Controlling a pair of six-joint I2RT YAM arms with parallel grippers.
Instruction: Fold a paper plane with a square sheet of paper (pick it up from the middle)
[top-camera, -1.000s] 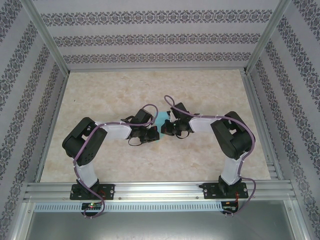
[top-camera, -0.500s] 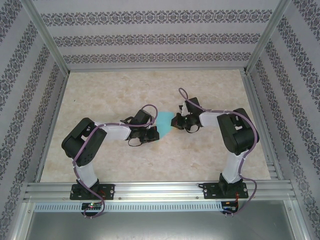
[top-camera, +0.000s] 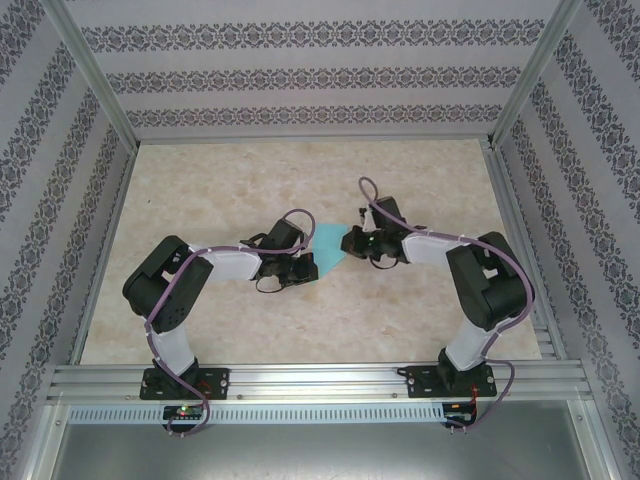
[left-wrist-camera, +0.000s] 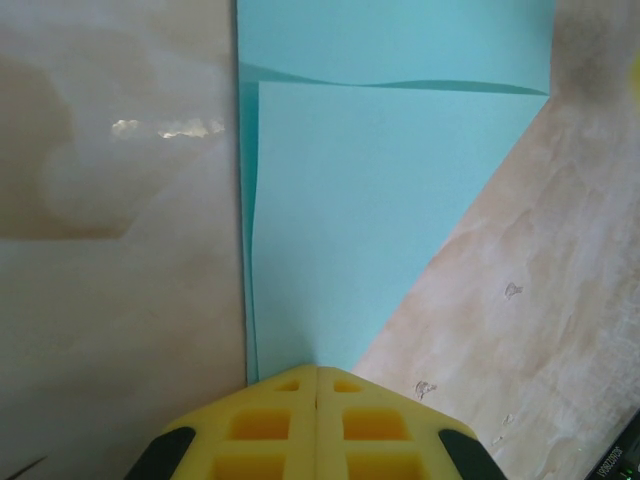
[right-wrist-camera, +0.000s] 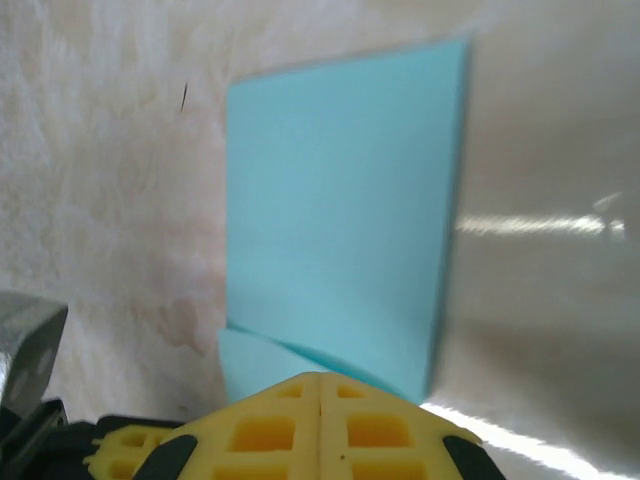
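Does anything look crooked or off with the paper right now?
Slightly. In the left wrist view the turquoise paper has its upper layer set a little inside the lower one along the left edge, and an edge near the far end is wavy. No tears visible.

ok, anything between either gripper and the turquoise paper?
Nothing visible. The left gripper and the right gripper, both shut, sit right at opposite ends of the partly folded turquoise paper, which lies on the table.
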